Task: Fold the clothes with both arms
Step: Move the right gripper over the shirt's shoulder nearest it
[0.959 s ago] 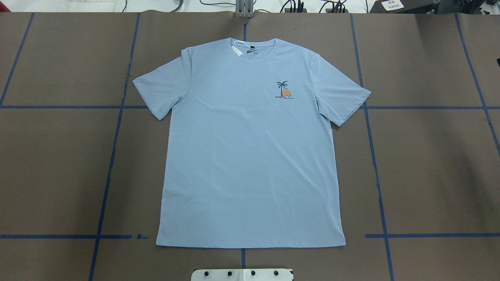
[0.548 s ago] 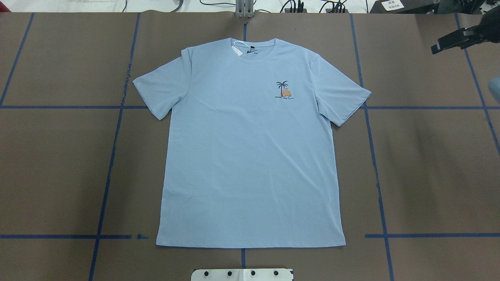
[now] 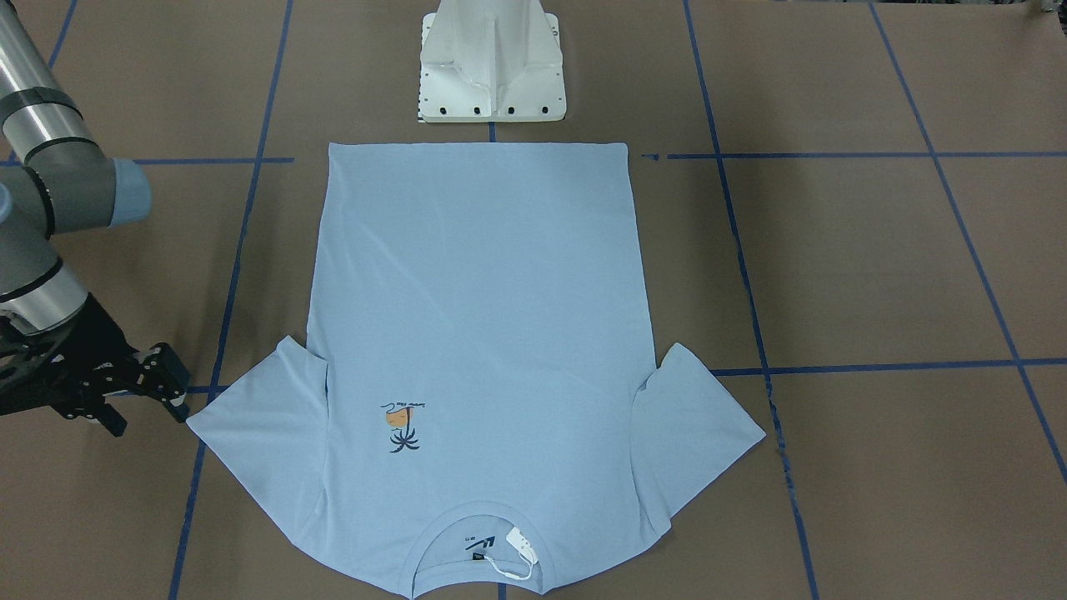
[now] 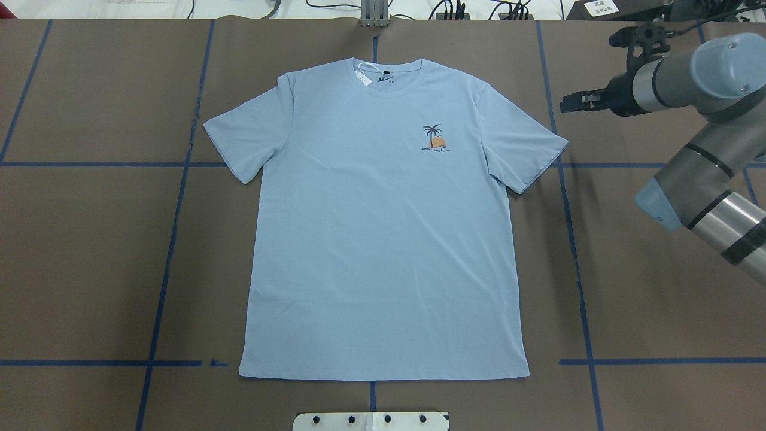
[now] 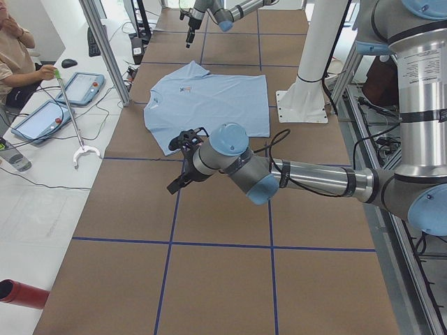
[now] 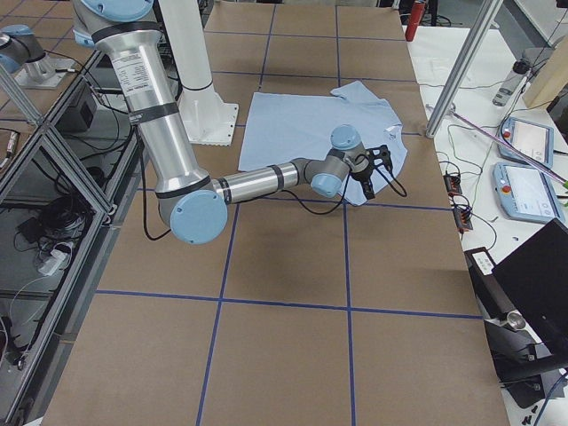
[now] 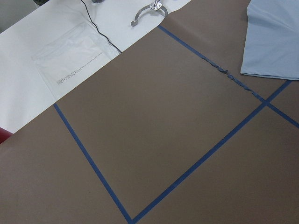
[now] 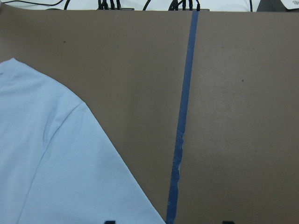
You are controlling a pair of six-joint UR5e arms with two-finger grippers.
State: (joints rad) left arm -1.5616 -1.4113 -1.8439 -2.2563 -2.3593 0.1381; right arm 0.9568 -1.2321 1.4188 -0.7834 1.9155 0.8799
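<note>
T-shirt (image 4: 383, 239) laid flat on desk (image 4: 90, 269).
The right end effector (image 4: 568, 105), released, is positioned just beside one sleeve (image 4: 523, 149), not touching; the left end effector (image 5: 176, 183) is seen well apart, state cannot be told.

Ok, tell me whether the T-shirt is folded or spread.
Spread flat: the T-shirt lies print up with both sleeves out and nothing folded over.

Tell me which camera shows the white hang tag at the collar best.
Exterior front-facing: the hang tag lies nearest that camera, so it looks largest and clearest. The overhead view shows it smaller. In both side views it is too small to tell, and both wrist views miss it.
</note>
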